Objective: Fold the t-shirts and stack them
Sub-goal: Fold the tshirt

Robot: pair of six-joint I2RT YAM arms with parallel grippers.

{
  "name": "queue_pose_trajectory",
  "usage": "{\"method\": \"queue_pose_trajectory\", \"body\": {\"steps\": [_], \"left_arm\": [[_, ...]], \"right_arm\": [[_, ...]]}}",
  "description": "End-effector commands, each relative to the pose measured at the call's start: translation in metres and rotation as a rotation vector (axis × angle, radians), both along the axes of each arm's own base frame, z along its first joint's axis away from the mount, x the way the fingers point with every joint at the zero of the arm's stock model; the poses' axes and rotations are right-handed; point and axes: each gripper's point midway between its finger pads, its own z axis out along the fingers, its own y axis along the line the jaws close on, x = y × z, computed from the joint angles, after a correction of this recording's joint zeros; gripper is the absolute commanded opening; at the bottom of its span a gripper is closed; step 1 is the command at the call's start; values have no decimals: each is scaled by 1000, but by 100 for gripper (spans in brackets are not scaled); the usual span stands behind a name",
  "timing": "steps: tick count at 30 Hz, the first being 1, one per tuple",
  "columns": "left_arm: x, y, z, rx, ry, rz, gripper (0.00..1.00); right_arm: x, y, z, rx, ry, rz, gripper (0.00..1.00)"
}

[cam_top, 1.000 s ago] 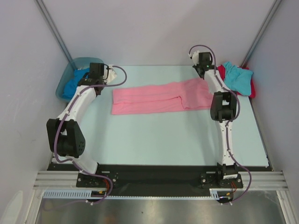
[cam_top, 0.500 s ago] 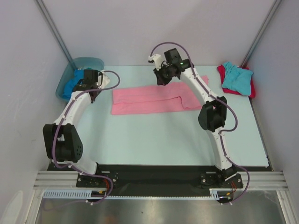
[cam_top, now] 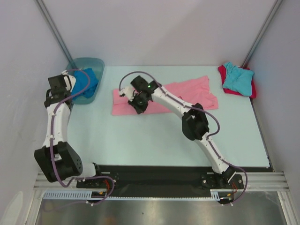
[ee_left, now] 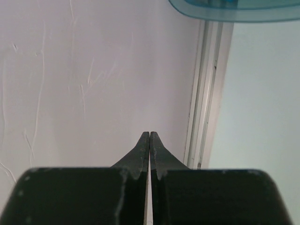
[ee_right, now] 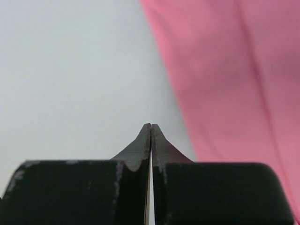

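A pink t-shirt (cam_top: 187, 96), folded into a long band, lies across the back middle of the table. My right gripper (cam_top: 137, 108) is shut and empty over the band's front edge near its left end. In the right wrist view the gripper (ee_right: 150, 125) hangs over bare table, with pink cloth (ee_right: 234, 84) to its right. A royal blue t-shirt (cam_top: 86, 80) lies bunched in the tub (cam_top: 96, 63). A turquoise t-shirt (cam_top: 236, 77) lies on a red one (cam_top: 225, 86) at the back right. My left gripper (cam_top: 57, 85) (ee_left: 149, 133) is shut and empty by the left wall.
The translucent tub stands at the back left corner; its rim shows at the top of the left wrist view (ee_left: 234, 11). The left wall (ee_left: 93, 70) and the table's side rail (ee_left: 206, 93) are close to my left gripper.
My right arm swept from the back right corner leftward over the pink shirt to its left part. My left arm swung away from the tub toward the left wall.
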Motion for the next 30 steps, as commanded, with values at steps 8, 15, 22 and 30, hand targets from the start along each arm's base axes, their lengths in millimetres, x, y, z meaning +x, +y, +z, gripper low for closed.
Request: {"method": "queue_pose_trajectory", "body": {"steps": [8,15,22,30], "left_arm": [[-30,-11,2,-25,-129,-4,0],[-26,-48,3,-157,-177,-148,0],[-3,-152,-51,-265,12,-575,0],[46,-233,-105,-335,139,-776,0]], "right_arm": [[21,53,22,4,-309,-93,0],[65,61,51,73,-478,-195,0],[153,-49,114,13,-673,-502,0],[204,-193,211,-127,-891,-658,0]]}}
